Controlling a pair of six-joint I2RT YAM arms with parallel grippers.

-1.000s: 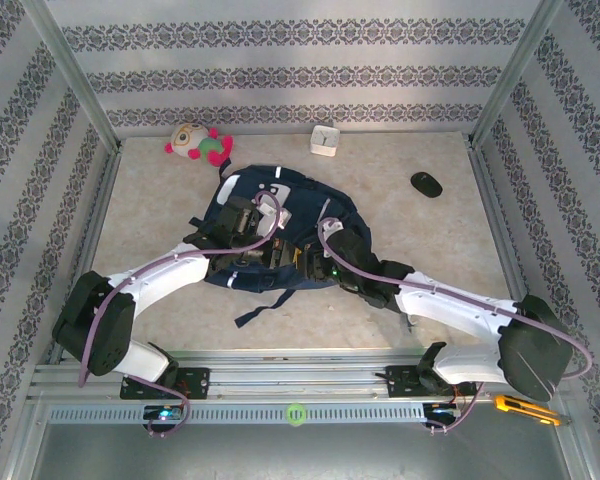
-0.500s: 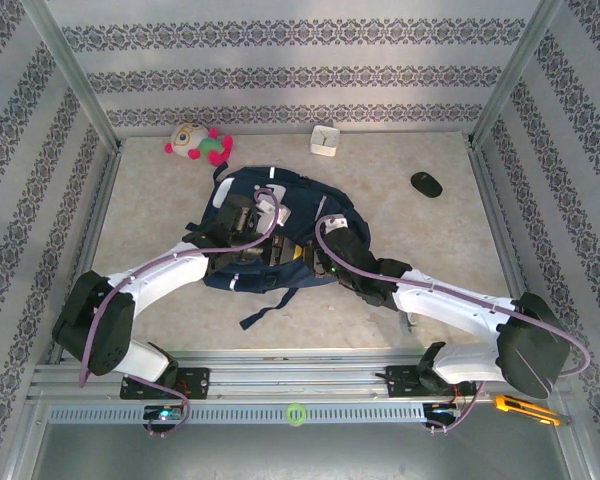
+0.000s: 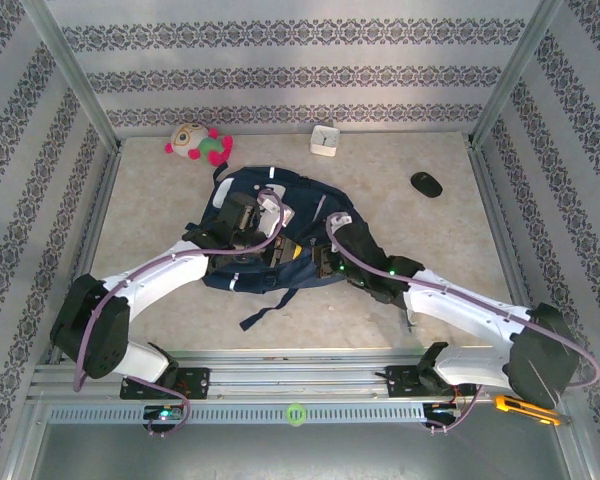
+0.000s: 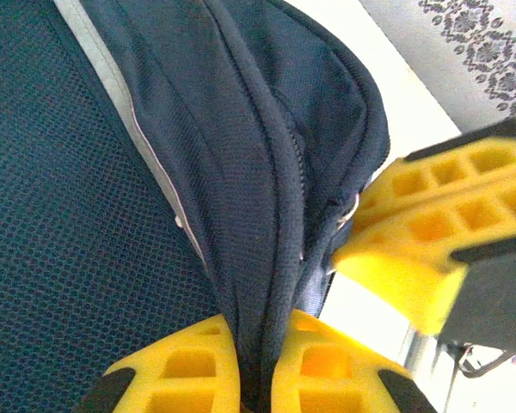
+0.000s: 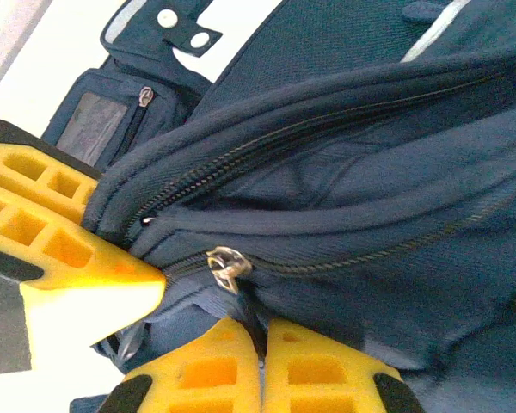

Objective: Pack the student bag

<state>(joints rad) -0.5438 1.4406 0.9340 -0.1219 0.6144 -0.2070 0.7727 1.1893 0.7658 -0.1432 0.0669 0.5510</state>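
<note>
Well, the student bag lies flat near the middle of the table, its straps trailing toward six o'clock, and both arms reach in over its near half.

The left gripper is pinched tight on a ridge of navy fabric with the zipper running along it. The right gripper is likewise clamped on the dark pull tab, just under the metal zipper slider. The two pincers sit just beside each other, each one's yellow finger poking into the other's wrist view.

To my eye the step is getting the main compartment's mouth held open, or the seam tensioned so the slider can run. I cannot tell how far the zipper is already undone. To do it well, I'd say one side should anchor while the other draws away along the zipper line rather than across it. Pulling straight up would likely just lift the limp bag off the table. The right fingers hold the pull itself, so no regrip onto that tab is needed.

The things that might go in wait well apart. A plush toy lies at eleven o'clock from the bag, a small white box at about twelve and a dark oval object at two.
</note>
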